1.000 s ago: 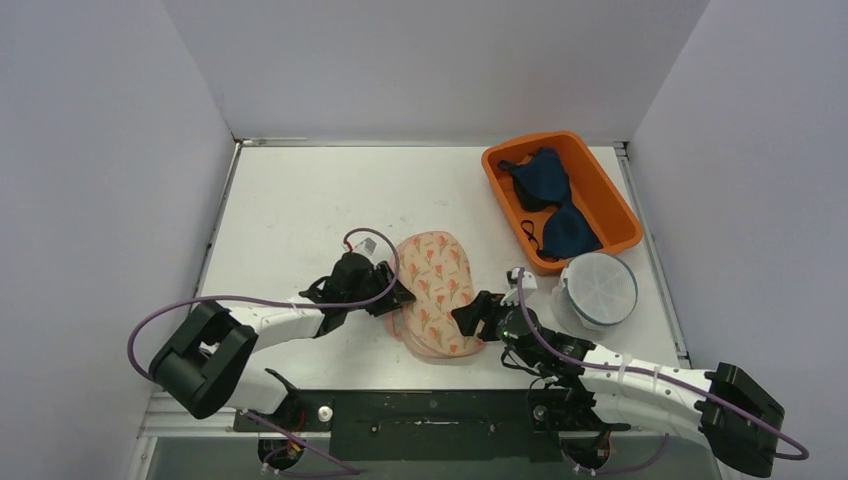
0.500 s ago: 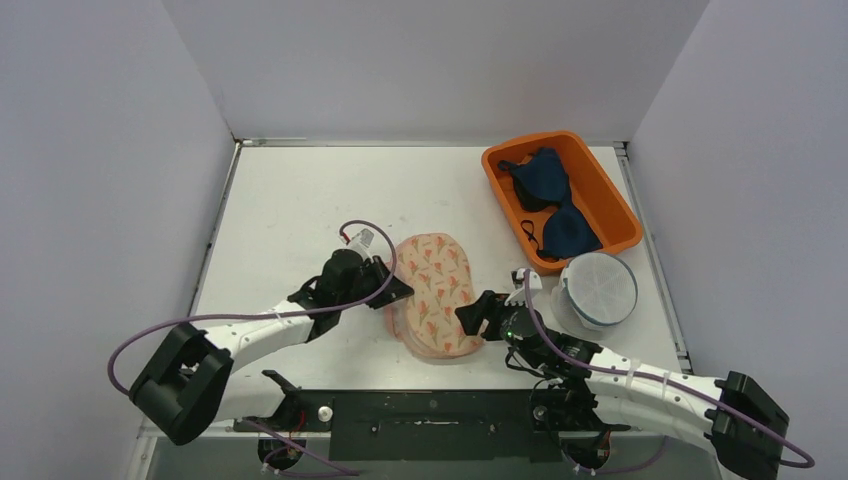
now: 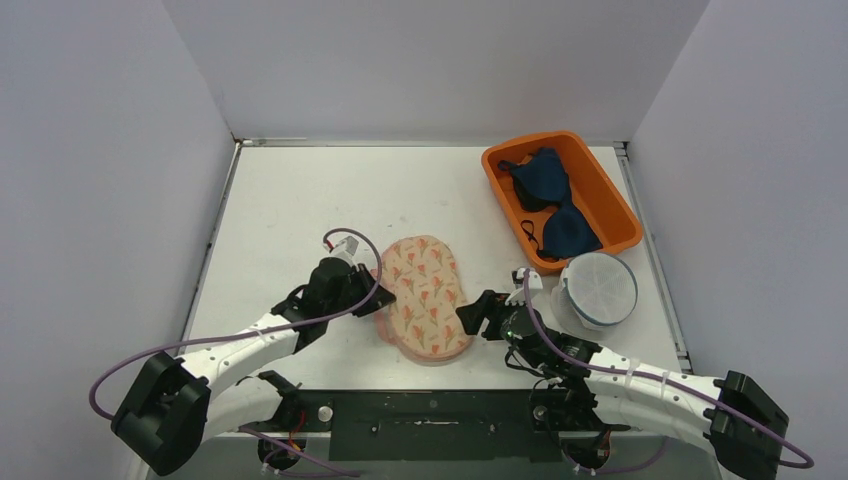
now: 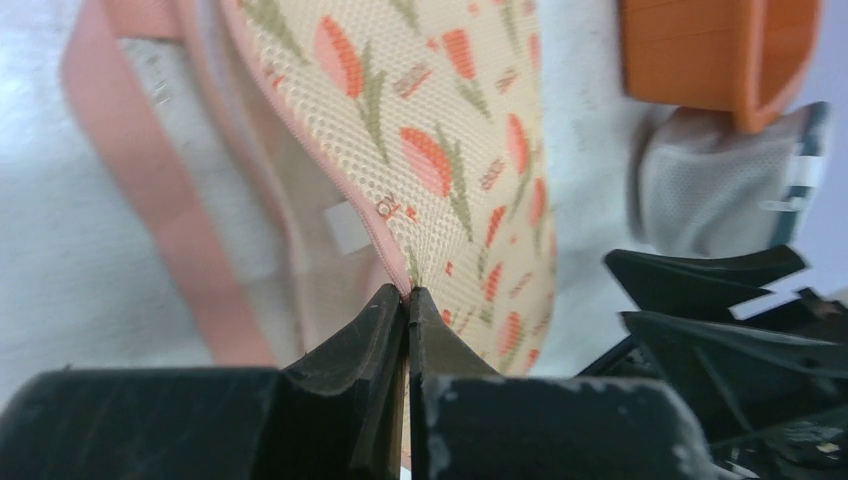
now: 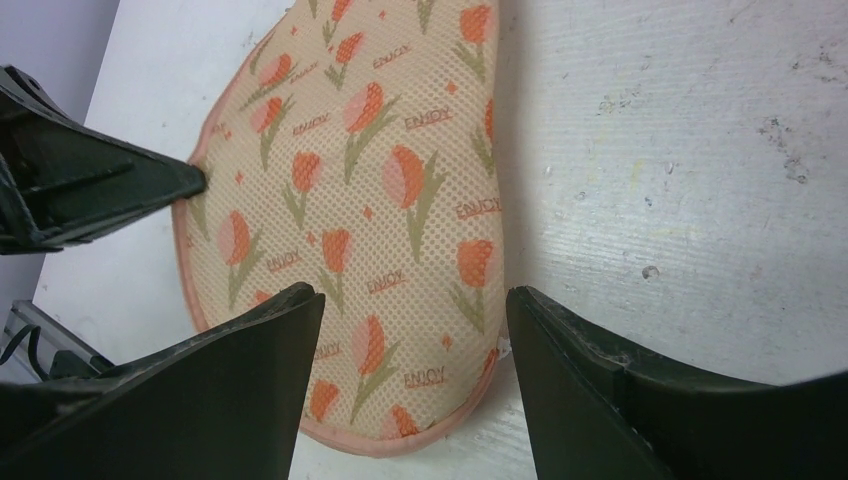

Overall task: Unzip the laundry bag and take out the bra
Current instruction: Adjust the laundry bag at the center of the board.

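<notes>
A white counter (image 3: 300,200) seen from above, with two robot arms reaching in from its near edge. A flat oval mesh bag (image 3: 428,300), cream with orange tulips and a pink border, lies near the middle of the near edge, its long axis running from near to far.

The left gripper (image 3: 385,297) meets the bag's left edge. In the left wrist view the left gripper (image 4: 408,298) is clenched tight, jaws pressed together on the pink border of the bag (image 4: 450,120). Whether it pinches the zip pull or only the seam cannot be told. The printed top layer lifts there, and a pale inner lining shows under it. What lies inside is not visible.

The right gripper (image 3: 470,318) sits at the bag's near right edge. Its wrist view shows the right gripper (image 5: 415,295) released, jaws spread wide on either side of the near end of the bag (image 5: 380,150); contact is unclear.

An orange bin (image 3: 619,200) stands in the far right corner, holding blue bras (image 3: 568,230). A round white mesh pouch (image 3: 600,288) sits just near of the bin, by the right edge.
</notes>
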